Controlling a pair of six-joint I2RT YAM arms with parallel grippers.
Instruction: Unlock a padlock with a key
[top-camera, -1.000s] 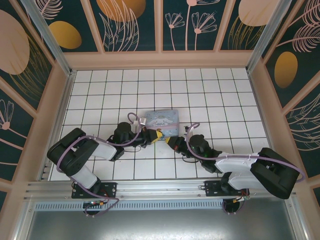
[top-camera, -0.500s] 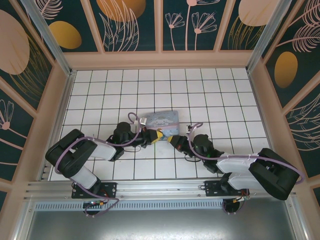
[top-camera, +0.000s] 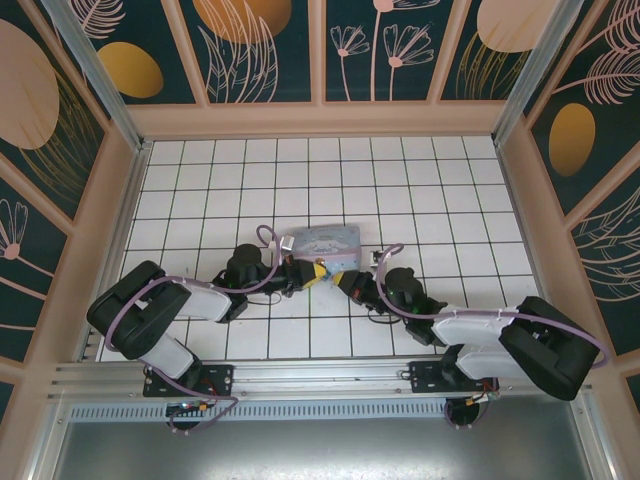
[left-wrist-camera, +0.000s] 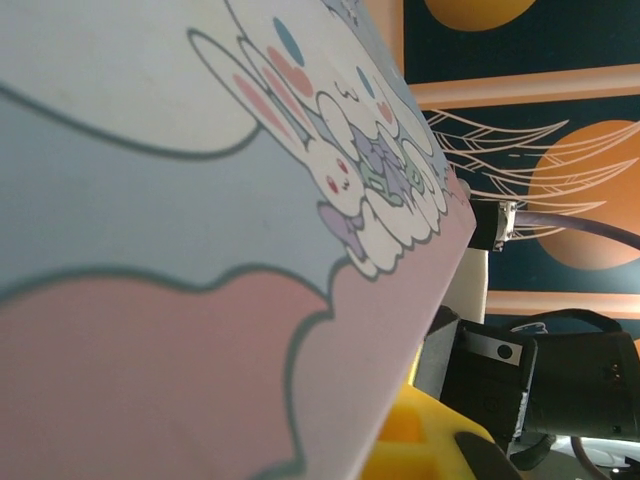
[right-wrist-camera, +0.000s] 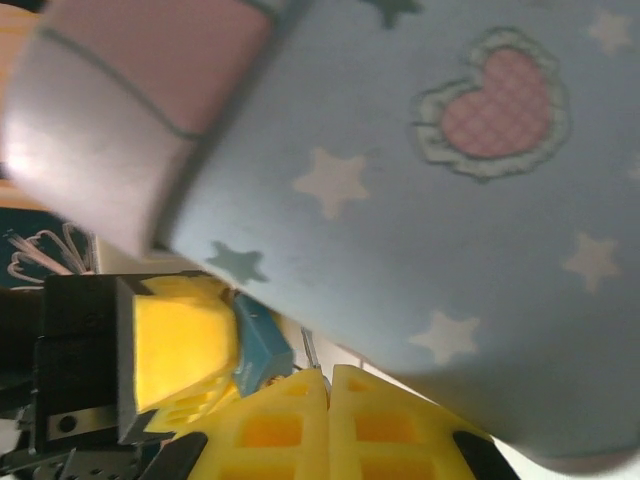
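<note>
From above, the white-tiled counter (top-camera: 200, 190) carries a pastel cartoon-print box (top-camera: 325, 240) near its middle. Both arms reach in towards the box's near edge. The left tool (top-camera: 313, 270) and the right tool (top-camera: 343, 283) sit just beside each other there, tips almost meeting (anything between them is too small to make out from this height).

On the left wrist camera, the box's printed face with its white rabbit slants across the frame, very close to the lens. One of the left tool's yellow fingers (left-wrist-camera: 405, 450) shows beneath its edge, and the right arm's dark wrist housing (left-wrist-camera: 545, 385) is beyond.

On the right wrist camera, the box's blue star-and-heart face hangs overhead. The right tool's fingers are pressed together at the bottom. Facing them, the left tool is clamped on the small blue padlock (right-wrist-camera: 262, 350). A thin silvery sliver (right-wrist-camera: 309, 350) stands between the padlock and the right tool's tips (key or shackle, I cannot tell).
</note>
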